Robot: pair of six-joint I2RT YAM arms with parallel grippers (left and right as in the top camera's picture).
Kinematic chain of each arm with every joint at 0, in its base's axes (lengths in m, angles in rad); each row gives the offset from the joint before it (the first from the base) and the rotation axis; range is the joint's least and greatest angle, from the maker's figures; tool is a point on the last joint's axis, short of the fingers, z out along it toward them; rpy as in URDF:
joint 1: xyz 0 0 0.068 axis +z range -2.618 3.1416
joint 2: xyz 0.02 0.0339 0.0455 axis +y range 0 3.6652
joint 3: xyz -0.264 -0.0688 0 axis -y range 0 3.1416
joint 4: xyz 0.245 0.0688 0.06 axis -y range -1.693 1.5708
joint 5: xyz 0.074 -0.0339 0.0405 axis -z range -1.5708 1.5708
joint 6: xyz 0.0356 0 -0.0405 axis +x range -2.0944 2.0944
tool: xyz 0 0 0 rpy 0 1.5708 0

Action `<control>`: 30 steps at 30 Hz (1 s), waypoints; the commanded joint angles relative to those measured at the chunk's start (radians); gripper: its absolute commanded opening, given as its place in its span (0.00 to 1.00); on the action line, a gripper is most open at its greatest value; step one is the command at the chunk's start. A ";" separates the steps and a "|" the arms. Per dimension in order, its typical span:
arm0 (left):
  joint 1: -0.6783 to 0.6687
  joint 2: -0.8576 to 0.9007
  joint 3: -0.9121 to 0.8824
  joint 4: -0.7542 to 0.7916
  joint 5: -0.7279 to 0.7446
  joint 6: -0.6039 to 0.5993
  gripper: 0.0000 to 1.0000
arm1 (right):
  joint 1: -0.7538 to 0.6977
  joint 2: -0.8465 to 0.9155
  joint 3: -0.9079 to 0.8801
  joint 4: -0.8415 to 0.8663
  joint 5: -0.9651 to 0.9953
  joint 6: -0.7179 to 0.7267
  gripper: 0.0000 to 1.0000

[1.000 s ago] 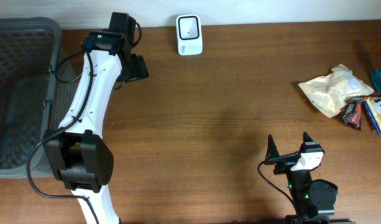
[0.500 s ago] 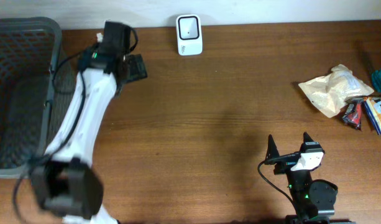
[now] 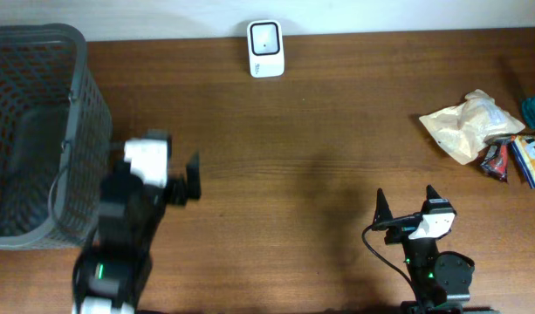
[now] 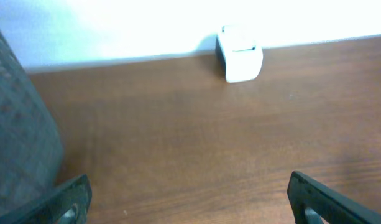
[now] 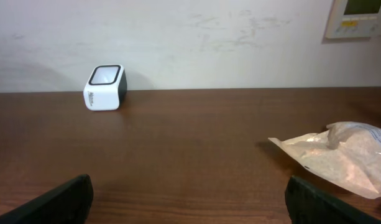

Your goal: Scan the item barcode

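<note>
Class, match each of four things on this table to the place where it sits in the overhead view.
Things:
1. white scanner
2. grey basket
3. pale bag
4. right gripper

Places:
A. right edge of the table
B. far edge, near the middle
C. left edge of the table
D. near edge, right of centre

Pairs: 1-B, 2-C, 3-A, 4-D

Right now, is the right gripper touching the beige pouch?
Apart. The overhead view shows the open right gripper near the front edge, with bare table between it and the beige pouch.
</note>
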 commanded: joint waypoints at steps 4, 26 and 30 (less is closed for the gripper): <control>-0.001 -0.413 -0.225 0.002 0.045 0.098 0.99 | 0.009 -0.006 -0.008 -0.002 0.009 -0.007 0.98; 0.111 -0.737 -0.560 0.137 0.049 0.098 0.99 | 0.009 -0.006 -0.008 -0.001 0.009 -0.007 0.99; 0.137 -0.737 -0.611 0.225 0.050 0.098 0.99 | 0.009 -0.006 -0.008 -0.002 0.009 -0.007 0.98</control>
